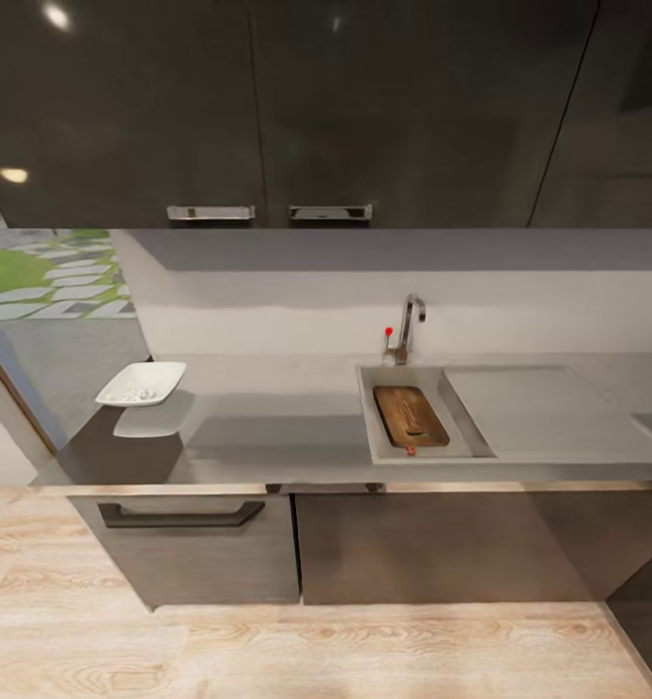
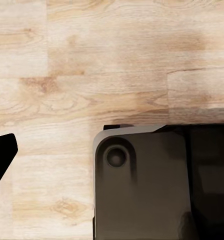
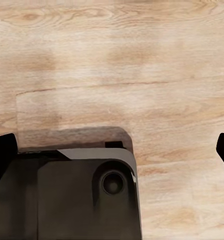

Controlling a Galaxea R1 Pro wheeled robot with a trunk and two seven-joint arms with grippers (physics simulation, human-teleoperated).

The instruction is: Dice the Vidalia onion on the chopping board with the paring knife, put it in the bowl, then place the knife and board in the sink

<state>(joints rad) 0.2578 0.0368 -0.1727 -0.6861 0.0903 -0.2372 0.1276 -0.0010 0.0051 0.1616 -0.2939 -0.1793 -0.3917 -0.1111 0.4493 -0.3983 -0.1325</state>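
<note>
The surface (image 1: 268, 417), a long grey worktop over dark cabinets, runs across the head view, with the sink (image 1: 389, 451) set right of its middle and a flat drainboard (image 1: 544, 413) beyond that toward the right end. The chopping board (image 1: 409, 416) lies inside the basin, and the paring knife (image 1: 412, 439) rests on it, its red handle at the basin's front edge. The bowl (image 1: 142, 383) sits at the left end of the surface, holding small pale pieces that I take to be the diced onion.

By that layout the task looks finished or nearly so; the next move calls for little more than confirming both tools lie fully inside the basin. The faucet (image 1: 408, 325) stands at the back rim, clear of the board.

Both wrist views look down at the wooden floor (image 2: 92, 75) and part of the robot's dark base (image 2: 157, 185). Only dark fingertip edges show, so I cannot tell either gripper's state.
</note>
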